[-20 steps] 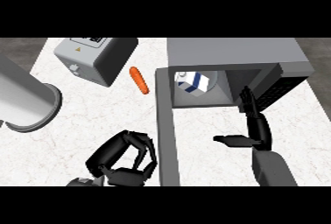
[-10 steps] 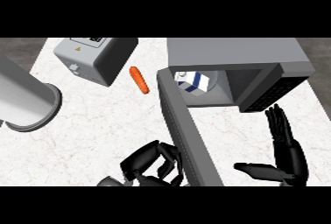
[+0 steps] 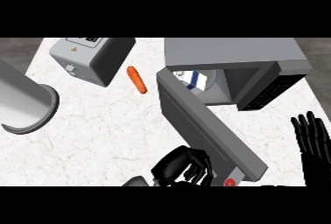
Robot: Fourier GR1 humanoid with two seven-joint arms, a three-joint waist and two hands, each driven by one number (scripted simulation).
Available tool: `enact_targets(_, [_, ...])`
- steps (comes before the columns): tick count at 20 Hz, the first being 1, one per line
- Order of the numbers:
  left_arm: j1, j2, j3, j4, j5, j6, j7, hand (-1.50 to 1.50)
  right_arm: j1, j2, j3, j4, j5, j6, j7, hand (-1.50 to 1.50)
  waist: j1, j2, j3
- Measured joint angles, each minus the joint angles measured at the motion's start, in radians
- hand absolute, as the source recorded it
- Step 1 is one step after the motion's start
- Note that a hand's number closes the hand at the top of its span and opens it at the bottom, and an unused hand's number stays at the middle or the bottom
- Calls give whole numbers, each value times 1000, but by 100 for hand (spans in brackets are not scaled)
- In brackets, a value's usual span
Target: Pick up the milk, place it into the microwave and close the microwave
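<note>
Sitting inside the microwave already, the milk is done. Only the door needs shutting; the left robot hand is clenched beside it, the right robot hand released

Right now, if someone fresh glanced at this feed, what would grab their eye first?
Probably the microwave at upper right, its door swung partly open toward the robot with the milk already inside. Next, the left hand, fingers curled, against the door's outer face near the bottom, and the orange carrot lying beside the toaster.
</note>
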Motion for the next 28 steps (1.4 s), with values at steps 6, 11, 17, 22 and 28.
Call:
enact_targets(6, [-97, 8, -110, 50, 166, 240, -25, 150, 20, -37, -7, -95, -79, 64, 58, -150, -35, 8, 0])
enact_targets(11, [-173, 1, -138, 75, 283, 345, -81, 150, -1, -82, 4, -157, -145, 128, 112, -150, -63, 16, -2])
enact_targets(17, [-296, -2, -128, 113, 398, 422, -111, 150, -14, -123, 31, -214, -203, 193, 159, -150, -111, 25, -3])
enact_targets(22, [-384, -5, -98, 163, 493, 468, -106, 150, -25, -143, 38, -256, -253, 222, 187, -150, -154, 34, -2])
enact_targets(28, [-474, -10, -42, 235, 597, 500, -108, 150, -44, -156, 42, -289, -310, 226, 230, -150, -191, 50, -3])
